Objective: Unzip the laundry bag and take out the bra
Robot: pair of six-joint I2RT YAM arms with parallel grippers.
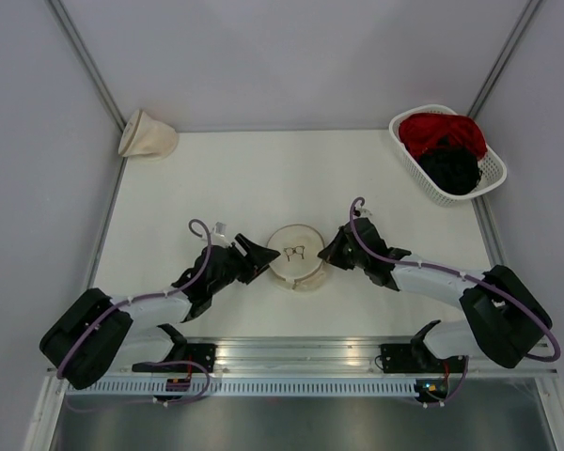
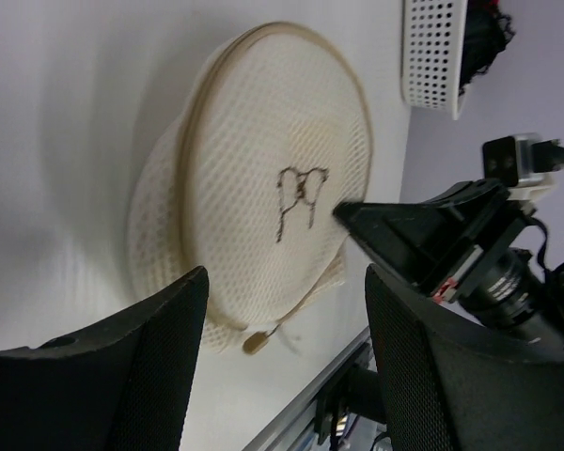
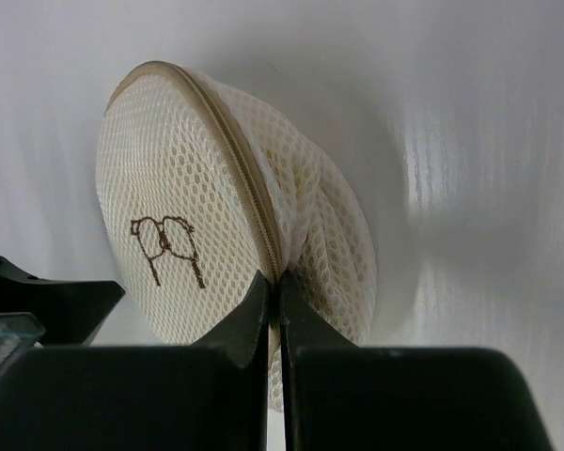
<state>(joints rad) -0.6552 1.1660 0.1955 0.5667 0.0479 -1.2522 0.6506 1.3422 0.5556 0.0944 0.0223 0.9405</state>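
Starting at the far left corner of the bench (image 1: 263,178), a cone bag (image 1: 148,134) lies on its side against the wall. Nearer the front, the left jaws stand wide apart and hold nothing, their fingers (image 2: 141,376) just beside the left edge of the laundry bag (image 1: 294,256). That round mesh bag lies at the middle of the bench between the two arms, its spectacles mark (image 1: 295,252) facing up and its zip (image 3: 235,150) running closed along the rim. The right jaws are pressed together on the zip band at the bag's right edge. At the far right corner sits a white basket (image 1: 493,171) holding a red garment (image 1: 442,132) and a black garment (image 1: 451,169).
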